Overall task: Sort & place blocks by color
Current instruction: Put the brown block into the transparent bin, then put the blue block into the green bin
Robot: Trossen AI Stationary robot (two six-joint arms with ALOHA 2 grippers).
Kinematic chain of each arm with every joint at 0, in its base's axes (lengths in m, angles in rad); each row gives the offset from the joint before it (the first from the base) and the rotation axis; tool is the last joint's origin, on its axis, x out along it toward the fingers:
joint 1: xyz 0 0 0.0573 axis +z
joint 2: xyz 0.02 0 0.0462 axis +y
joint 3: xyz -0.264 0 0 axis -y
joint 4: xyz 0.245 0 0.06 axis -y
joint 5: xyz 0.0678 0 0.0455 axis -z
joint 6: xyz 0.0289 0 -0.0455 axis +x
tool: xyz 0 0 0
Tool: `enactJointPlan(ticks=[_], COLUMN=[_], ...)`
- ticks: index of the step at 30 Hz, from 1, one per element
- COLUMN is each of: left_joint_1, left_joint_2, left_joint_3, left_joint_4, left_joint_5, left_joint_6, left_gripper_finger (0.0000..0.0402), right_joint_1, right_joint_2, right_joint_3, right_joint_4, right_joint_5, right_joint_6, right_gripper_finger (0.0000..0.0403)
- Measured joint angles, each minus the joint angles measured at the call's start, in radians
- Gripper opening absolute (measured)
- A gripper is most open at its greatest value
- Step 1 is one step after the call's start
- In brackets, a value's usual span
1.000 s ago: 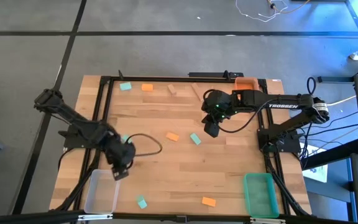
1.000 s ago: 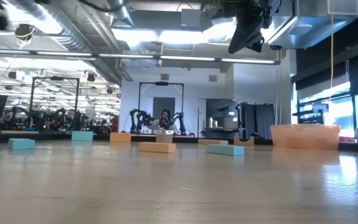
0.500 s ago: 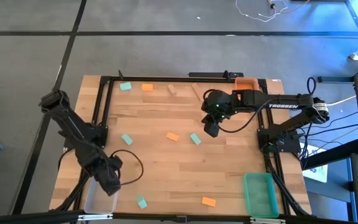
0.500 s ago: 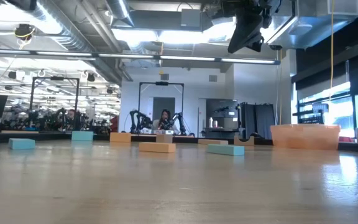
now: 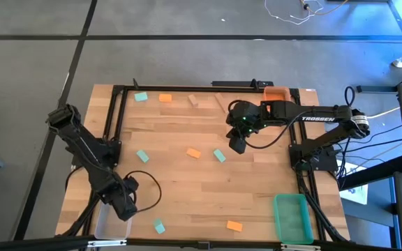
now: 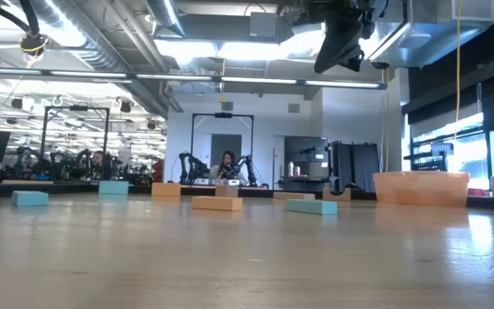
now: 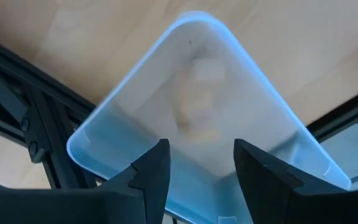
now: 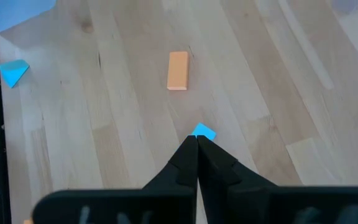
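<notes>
**Left gripper over the clear bin, right gripper poised above a teal block**

My left gripper [image 5: 125, 207] hangs above the clear bin [image 5: 103, 222] at the near left corner of the surface [image 5: 257, 181]. Through my left wrist camera I see my two dark fingers [image 7: 151, 177] standing apart with nothing between them, and below them the bin's pale floor, where a blurred, pale wood-coloured shape [image 7: 197, 99] lies; I cannot tell its outline.

My right gripper [image 5: 236, 145] sits over the middle of the surface, fingers pressed together and holding nothing. In my right wrist view their tip meets just above a teal block [image 8: 204, 132], and an orange block [image 8: 178, 70] lies a little beyond it, apart from it.

From above, the other blocks are scattered loose on the wood: a teal block [image 5: 141, 97], an orange one [image 5: 165, 98] and a pale wood one [image 5: 193, 100] along the far edge; another teal one [image 5: 142, 156] left of centre; an orange one [image 5: 194, 153] and a teal one [image 5: 220, 156] close to my right gripper; a teal one [image 5: 160, 226] and an orange one [image 5: 234, 225] near the front edge. The orange bin [image 5: 278, 93] stands at the far right corner, partly under my right arm, and the green bin [image 5: 292, 217] at the near right corner.
</notes>
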State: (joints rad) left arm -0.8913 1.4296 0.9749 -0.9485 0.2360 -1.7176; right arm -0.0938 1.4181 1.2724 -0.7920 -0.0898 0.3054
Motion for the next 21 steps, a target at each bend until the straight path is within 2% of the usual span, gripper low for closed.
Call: enactJointPlan(ticks=[7, 11, 21], left_joint_1=[0.0, 0.006, 0.12], left_joint_2=[-0.001, -0.038, -0.151], left_joint_3=[0.0, 0.0, 0.0], left_joint_4=[0.0, -0.008, -0.024], left_joint_5=[-0.091, -0.192, -0.433], left_joint_6=[-0.001, -0.004, 0.018], left_gripper_finger=[0.0167, 0.0167, 0.0168], right_joint_1=[0.0, 0.0, 0.0], right_joint_2=[0.0, 0.0, 0.0], right_joint_3=[0.0, 0.0, 0.0], right_joint_4=[0.029, 0.077, 0.155], right_joint_5=[0.0, 0.0, 0.0], right_joint_6=[0.0, 0.0, 0.003], right_gripper_finger=[0.0006, 0.0006, 0.0006])
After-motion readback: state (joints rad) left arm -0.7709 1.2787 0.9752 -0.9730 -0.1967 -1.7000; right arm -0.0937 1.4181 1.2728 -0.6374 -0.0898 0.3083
